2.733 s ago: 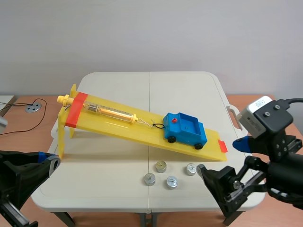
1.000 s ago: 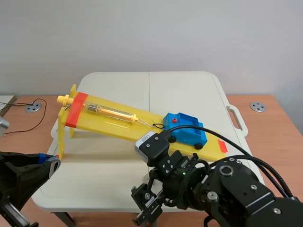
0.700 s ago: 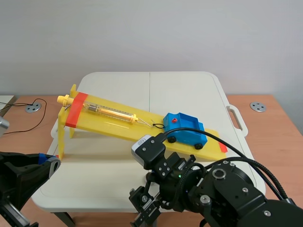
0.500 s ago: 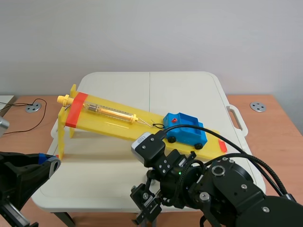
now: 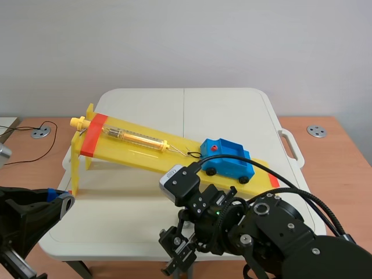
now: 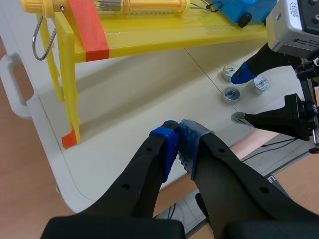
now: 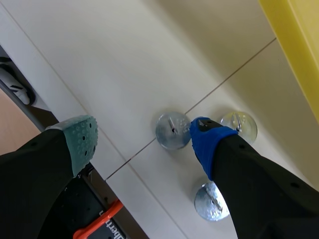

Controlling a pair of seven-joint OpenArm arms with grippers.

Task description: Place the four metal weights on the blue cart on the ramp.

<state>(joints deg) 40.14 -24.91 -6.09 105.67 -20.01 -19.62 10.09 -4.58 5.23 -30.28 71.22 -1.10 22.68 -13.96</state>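
Note:
The blue cart (image 5: 226,161) stands low on the yellow ramp (image 5: 145,152), hooked to a spring scale. My right gripper (image 7: 144,142) is open over the table's front edge. One metal weight (image 7: 173,131) lies between its fingers, close to the blue-padded finger (image 7: 207,140). A second weight (image 7: 240,126) and a third weight (image 7: 212,201) lie beyond that finger. In the scene view the right arm (image 5: 244,226) hides the weights. My left gripper (image 6: 178,142) is shut on nothing, off the table's front left corner.
The ramp's raised end rests on yellow legs (image 6: 67,94) at the table's left. The left wrist view shows three weights (image 6: 231,93) under the ramp's low end, with the right gripper (image 6: 242,95) over them. The table edge (image 7: 119,164) runs just under the right gripper.
The right arm has swung in from the table's right side across the front and now covers the weights. In the last second it shifted slightly left. The left arm has not moved.

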